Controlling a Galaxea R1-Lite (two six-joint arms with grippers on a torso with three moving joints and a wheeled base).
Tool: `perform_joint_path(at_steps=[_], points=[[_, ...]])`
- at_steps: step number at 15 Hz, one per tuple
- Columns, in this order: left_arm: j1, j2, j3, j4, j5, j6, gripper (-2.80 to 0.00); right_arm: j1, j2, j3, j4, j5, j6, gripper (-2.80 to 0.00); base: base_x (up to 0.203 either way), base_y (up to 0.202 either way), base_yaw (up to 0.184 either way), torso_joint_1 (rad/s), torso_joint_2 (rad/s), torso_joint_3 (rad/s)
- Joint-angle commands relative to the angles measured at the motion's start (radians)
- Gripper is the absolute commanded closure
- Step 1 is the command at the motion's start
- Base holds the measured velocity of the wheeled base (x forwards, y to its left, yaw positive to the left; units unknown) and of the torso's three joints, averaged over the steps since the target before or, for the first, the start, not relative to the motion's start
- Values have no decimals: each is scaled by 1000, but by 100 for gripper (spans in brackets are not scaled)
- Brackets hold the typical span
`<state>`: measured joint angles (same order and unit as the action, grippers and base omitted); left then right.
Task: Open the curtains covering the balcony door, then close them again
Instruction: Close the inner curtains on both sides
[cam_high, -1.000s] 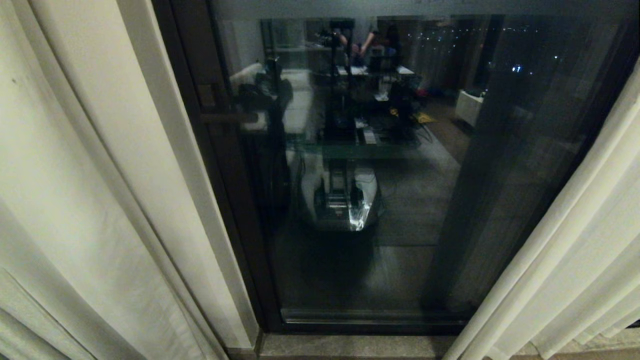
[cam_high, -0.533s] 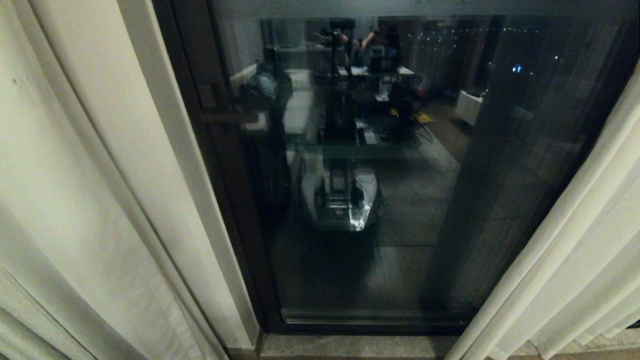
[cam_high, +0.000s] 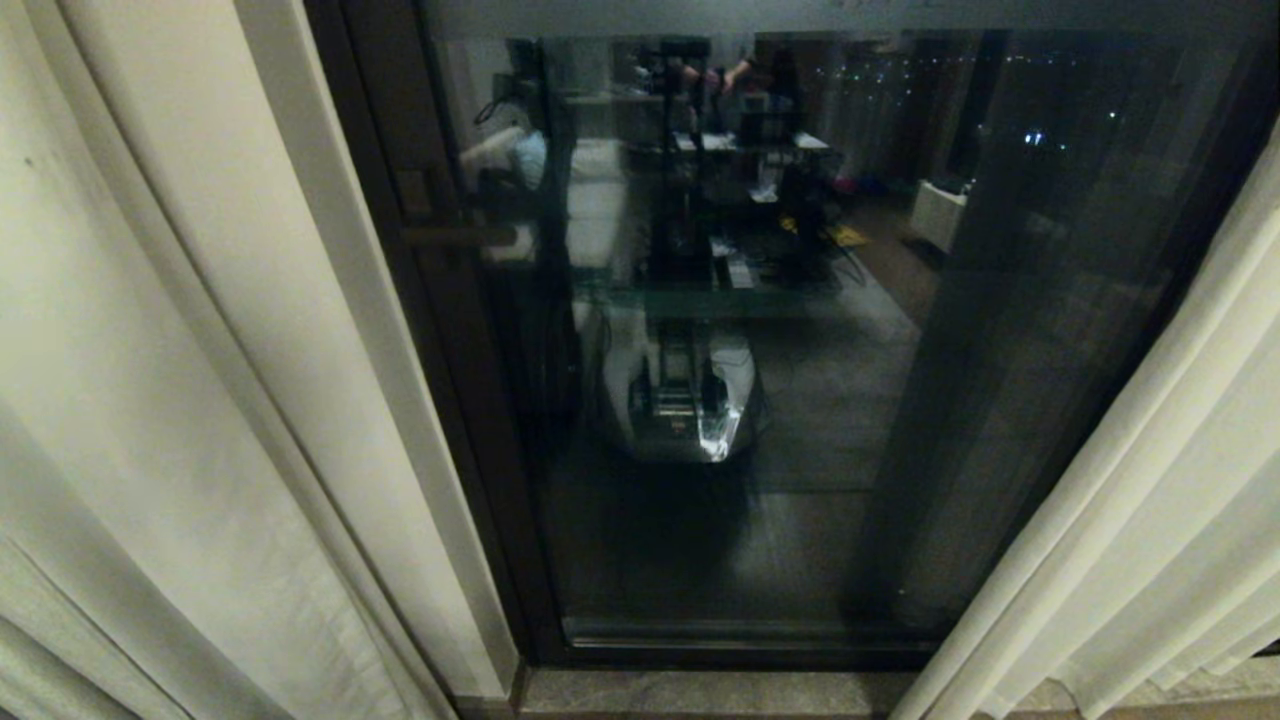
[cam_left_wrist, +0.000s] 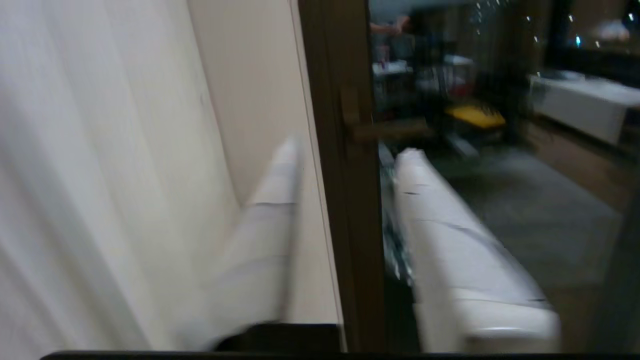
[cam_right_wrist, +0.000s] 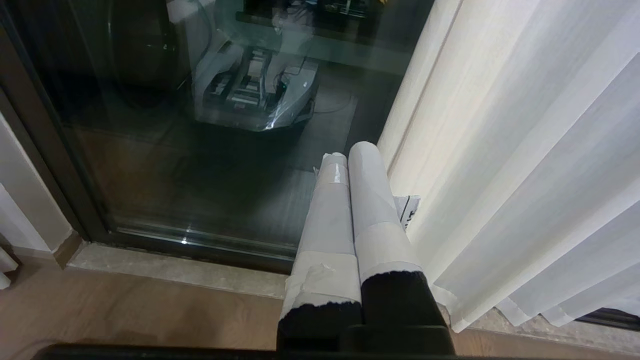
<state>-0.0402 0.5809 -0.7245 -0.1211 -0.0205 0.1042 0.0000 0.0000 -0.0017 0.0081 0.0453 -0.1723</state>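
Cream-beige woven curtains (cam_high: 150, 400) in long vertical pleats hang drawn apart at the left and right edges of the head view, with a paler white sheer layer (cam_high: 1180, 520) at the right. Between them stands the balcony door (cam_high: 800, 350), a tall glass pane in a dark brown-black frame, uncovered, its dark lever handle (cam_high: 455, 236) near the frame's left side. The glass mirrors a lit room. The left gripper (cam_left_wrist: 345, 145), wrapped in white tape, hangs raised before the door frame with its fingers (cam_left_wrist: 280, 200) spread apart and nothing between them. The right gripper (cam_right_wrist: 352, 150) points down toward the stone sill (cam_right_wrist: 175, 272) beside the right curtain, its taped fingers (cam_right_wrist: 370, 185) pressed together, empty.
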Motion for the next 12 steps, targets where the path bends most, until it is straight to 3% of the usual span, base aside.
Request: perform_joint_path(at_steps=[1,7,9,12], points=[[0,157,-86,-23,15,-4,-280,0,2,0,0,1,-1,0,0,0,0,0,0,0],[10,393,-361,-80,169,-1,-280,0,2,0,0,1,-1,0,0,0,0,0,0,0],[34,440,-397,-85,235,13,-280,0,2,0,-1,1,-1,0,0,0,0,0,0,0],[94,503,-410,-148,249,18,-280,0,2,0,0,1,-1,0,0,0,0,0,0,0]])
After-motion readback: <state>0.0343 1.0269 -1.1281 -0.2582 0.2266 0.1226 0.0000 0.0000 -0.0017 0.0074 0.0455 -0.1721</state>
